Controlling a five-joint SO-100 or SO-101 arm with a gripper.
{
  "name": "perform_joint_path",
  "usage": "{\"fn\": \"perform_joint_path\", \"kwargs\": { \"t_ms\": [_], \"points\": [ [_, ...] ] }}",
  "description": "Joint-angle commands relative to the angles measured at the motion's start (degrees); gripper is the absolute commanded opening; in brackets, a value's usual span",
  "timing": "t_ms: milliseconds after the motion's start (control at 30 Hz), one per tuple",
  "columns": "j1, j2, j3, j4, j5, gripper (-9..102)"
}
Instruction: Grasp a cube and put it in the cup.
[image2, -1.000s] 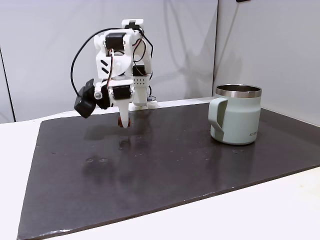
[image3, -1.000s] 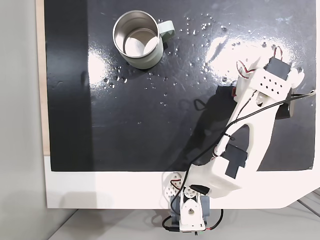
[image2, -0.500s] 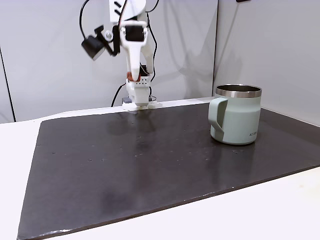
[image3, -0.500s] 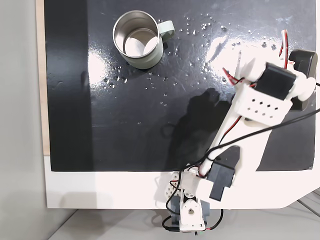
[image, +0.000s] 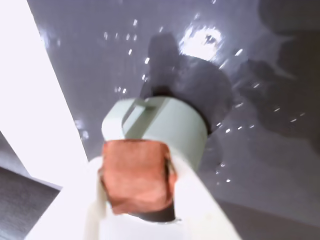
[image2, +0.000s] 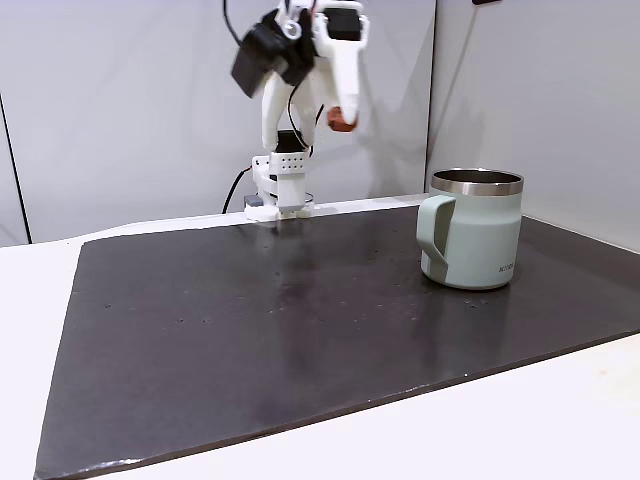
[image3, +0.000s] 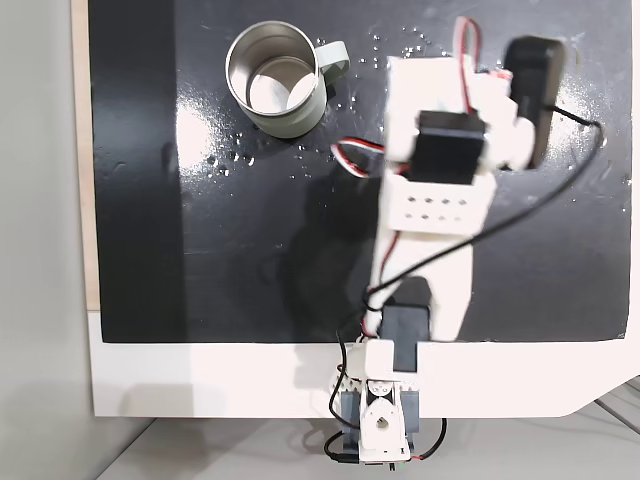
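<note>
My gripper (image: 137, 167) is shut on the rust-orange cube (image: 136, 181), which sits between the two white fingers (image: 192, 200) in the wrist view. Just beyond the cube in that view stands the pale green cup (image: 170, 127), seen from above with its handle toward the left. In a fixed view the gripper (image2: 342, 117) hangs high in the air with the cube (image2: 343, 123) at its tip, left of and well above the cup (image2: 476, 240). From overhead the cup (image3: 297, 118) stands at the upper left, its inside bare steel, and the arm (image3: 437, 160) lies to its right.
A black glossy mat (image2: 250, 330) covers most of the white table (image2: 520, 420). The arm's base (image3: 378, 425) sits at the table's near edge in a fixed view. Red and black cables (image3: 560, 200) loop around the arm. A grey wall (image2: 100, 100) is behind.
The arm has lifted the cube off the mat, risen high and swung toward the cup's side. The cup has not moved.
</note>
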Motion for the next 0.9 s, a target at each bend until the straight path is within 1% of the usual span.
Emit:
{"fn": "perform_joint_path", "kwargs": {
  "t_ms": [0,200,333,533,733,767,800,867],
  "points": [
    [-4.7,-4.4,-10.8,0.2,3.2,0],
    [-12.1,-11.8,-18.5,-1.5,4.6,0],
    [-15.1,-16.2,-23.0,-2.6,4.7,0],
    [-17.5,-21.3,-28.1,-3.1,4.5,0],
    [-17.9,-22.3,-28.8,-3.2,4.5,1],
    [-17.9,-22.3,-29.0,-3.2,4.5,2],
    [-17.8,-22.3,-29.0,-3.2,4.7,7],
    [-17.8,-22.3,-29.1,-3.1,4.7,21]
  ]
}}
